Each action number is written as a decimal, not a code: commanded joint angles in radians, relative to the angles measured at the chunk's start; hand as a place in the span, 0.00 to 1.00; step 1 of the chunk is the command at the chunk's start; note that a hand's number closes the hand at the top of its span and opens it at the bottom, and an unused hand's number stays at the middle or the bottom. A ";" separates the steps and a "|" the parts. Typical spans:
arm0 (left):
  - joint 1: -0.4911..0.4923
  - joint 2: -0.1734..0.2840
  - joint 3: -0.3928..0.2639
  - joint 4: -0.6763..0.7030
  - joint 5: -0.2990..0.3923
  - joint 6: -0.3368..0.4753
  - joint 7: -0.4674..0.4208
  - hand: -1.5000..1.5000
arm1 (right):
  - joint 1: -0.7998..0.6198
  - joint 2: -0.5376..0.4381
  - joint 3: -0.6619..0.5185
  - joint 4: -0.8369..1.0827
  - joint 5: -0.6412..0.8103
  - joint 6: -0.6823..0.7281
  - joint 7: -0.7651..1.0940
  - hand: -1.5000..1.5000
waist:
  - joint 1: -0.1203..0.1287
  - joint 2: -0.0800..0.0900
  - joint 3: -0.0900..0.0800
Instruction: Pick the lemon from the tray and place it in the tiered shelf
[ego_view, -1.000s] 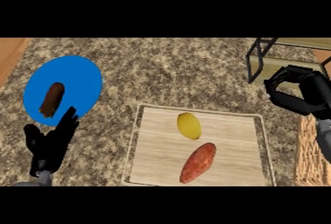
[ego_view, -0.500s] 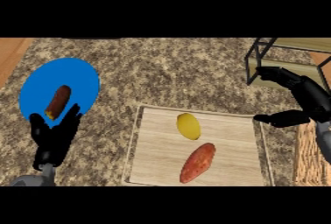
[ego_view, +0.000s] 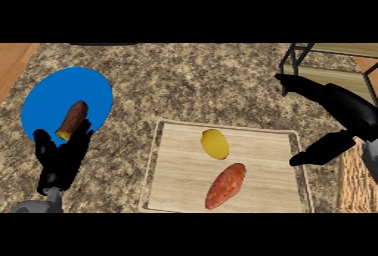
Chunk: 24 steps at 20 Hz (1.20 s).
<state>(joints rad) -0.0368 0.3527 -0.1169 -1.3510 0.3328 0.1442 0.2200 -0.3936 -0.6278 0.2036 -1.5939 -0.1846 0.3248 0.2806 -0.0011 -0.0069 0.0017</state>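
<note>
— Speckled stone worktop (ego_view: 192, 85), seen from above: what sits on it?

— One pale wooden tray (ego_view: 177, 200) at lower centre, one round blue plate (ego_view: 55, 100) at the left, and the dark-framed tiered shelf (ego_view: 325, 65) in the top right corner. A strip of woven basket (ego_view: 358, 182) shows at the right edge.

— And the food, counted?

— Three pieces. One yellow lemon (ego_view: 214, 144) lies in the upper middle of the tray; one reddish sweet potato (ego_view: 225, 185) lies just below it, slanted, apart from it. A single brown item with a yellow end (ego_view: 71, 120) rests on the plate; what it is cannot be told.

— So the lemon is on the tray?

— Yes, untouched, with no hand on it.

— Two hands?

— Two. The right hand (ego_view: 347, 107) is above the tray's right edge, below the shelf, spread wide: fingers (ego_view: 299, 84) stretched toward upper left, thumb (ego_view: 321, 151) angled down toward the tray's right rim, nothing between them. The left hand (ego_view: 63, 160) rests at lower left, fingers up and relaxed, overlapping the plate's lower rim, holding nothing.
</note>
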 joint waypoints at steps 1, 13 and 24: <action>0.006 -0.003 0.020 0.061 0.005 -0.034 -0.036 0.50 | -0.040 0.033 0.069 -0.197 0.000 -0.054 0.302 0.00 | -0.010 0.001 -0.005; -0.007 -0.021 0.034 0.010 -0.025 -0.029 0.048 0.50 | -0.213 0.264 0.220 -0.111 0.302 -0.139 0.655 0.00 | 0.004 0.006 -0.002; -0.007 -0.057 0.055 0.060 -0.063 -0.062 0.002 0.50 | -0.162 0.325 0.270 -0.061 0.439 -0.036 0.707 0.00 | 0.001 0.006 -0.002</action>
<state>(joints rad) -0.0517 0.3070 -0.0659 -1.3336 0.2787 0.1039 0.2258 -0.5900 -0.2981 0.4878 -1.6446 0.2199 0.2464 0.9528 0.0038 -0.0039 0.0045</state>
